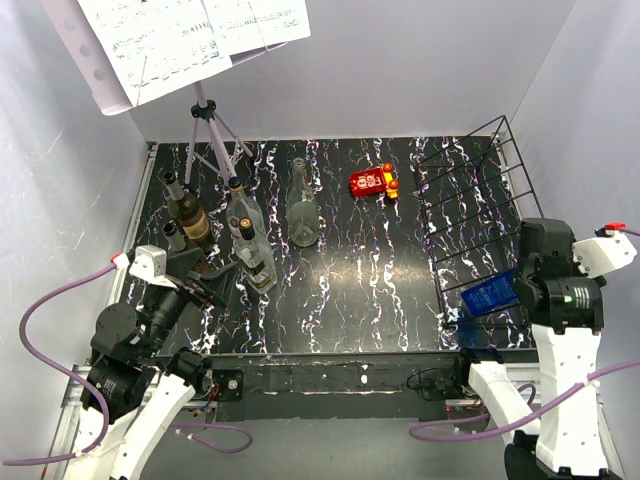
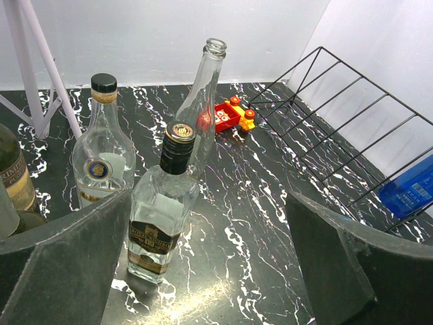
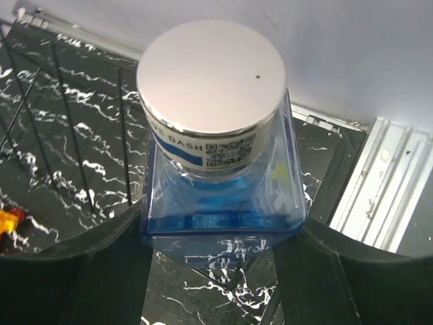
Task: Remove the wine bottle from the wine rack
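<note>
The right gripper [image 3: 216, 229] was closed against both sides of the wine bottle [image 3: 215, 177], a square blue one with a silver cap. The bottle lay on the wine rack [image 1: 470, 200] at the near right of the table [image 1: 360, 290]. Its flat glass looked slippery, so a light grip might let it slide out. A tilted lift might catch it on the thin bars and drag the rack along.

The left gripper [image 2: 208, 203] stood wide and empty at the near left, with upright bottles [image 1: 250, 240] clustered just beyond it. A red toy [image 1: 372, 182] lay far back, and a music stand [image 1: 205, 125] stood at the far left. All of these but the toy were well apart from the rack.
</note>
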`<state>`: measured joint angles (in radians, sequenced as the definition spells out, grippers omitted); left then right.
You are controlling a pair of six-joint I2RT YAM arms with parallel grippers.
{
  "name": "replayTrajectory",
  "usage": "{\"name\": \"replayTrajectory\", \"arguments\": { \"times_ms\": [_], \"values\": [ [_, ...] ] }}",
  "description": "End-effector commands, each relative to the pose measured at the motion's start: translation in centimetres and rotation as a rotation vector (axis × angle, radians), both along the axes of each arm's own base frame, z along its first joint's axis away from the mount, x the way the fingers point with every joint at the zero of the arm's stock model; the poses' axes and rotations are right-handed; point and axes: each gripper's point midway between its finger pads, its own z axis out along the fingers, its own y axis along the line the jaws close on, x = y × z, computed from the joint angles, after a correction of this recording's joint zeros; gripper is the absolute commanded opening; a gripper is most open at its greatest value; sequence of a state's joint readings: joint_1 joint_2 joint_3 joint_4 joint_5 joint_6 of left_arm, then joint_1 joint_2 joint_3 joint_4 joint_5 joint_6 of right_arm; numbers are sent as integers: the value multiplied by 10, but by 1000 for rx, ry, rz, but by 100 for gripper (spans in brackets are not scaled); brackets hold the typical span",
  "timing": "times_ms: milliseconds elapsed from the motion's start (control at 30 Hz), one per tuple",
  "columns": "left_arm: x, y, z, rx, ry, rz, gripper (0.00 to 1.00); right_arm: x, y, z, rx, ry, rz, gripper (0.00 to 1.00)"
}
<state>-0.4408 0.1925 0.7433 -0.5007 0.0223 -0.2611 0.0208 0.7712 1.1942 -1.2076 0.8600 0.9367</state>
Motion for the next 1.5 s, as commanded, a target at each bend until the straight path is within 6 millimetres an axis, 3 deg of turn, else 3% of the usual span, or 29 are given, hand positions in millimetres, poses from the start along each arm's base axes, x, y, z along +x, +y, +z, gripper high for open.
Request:
{"name": "replayTrajectory", "arguments": {
  "times_ms": [0,167,367,600,733,900,1100,1267,1467],
  "values": [
    [4,0,-5,20,12,7,98,25,7,37,-61,-110,156,1],
    [4,0,-5,21,10,6,98,39,26,56,-69,-187,321,1],
    [3,0,-4,18,8,7,98,57,56,62,-66,-251,536,1],
    [5,6,-3,14,3,41,98,78,150,81,-177,-494,1175,1],
    [4,6,-3,13,0,41,98,84,190,95,-214,-651,1413,1],
    [4,7,-2,10,-5,44,98,76,244,104,-217,-823,1761,1],
    [4,5,-3,13,-5,32,98,54,316,93,-339,-847,2143,1],
    [3,6,-1,9,-12,38,98,44,365,87,-429,-878,2325,1],
    [3,7,-1,7,-16,41,98,37,403,76,-490,-950,2425,1]
  ]
}}
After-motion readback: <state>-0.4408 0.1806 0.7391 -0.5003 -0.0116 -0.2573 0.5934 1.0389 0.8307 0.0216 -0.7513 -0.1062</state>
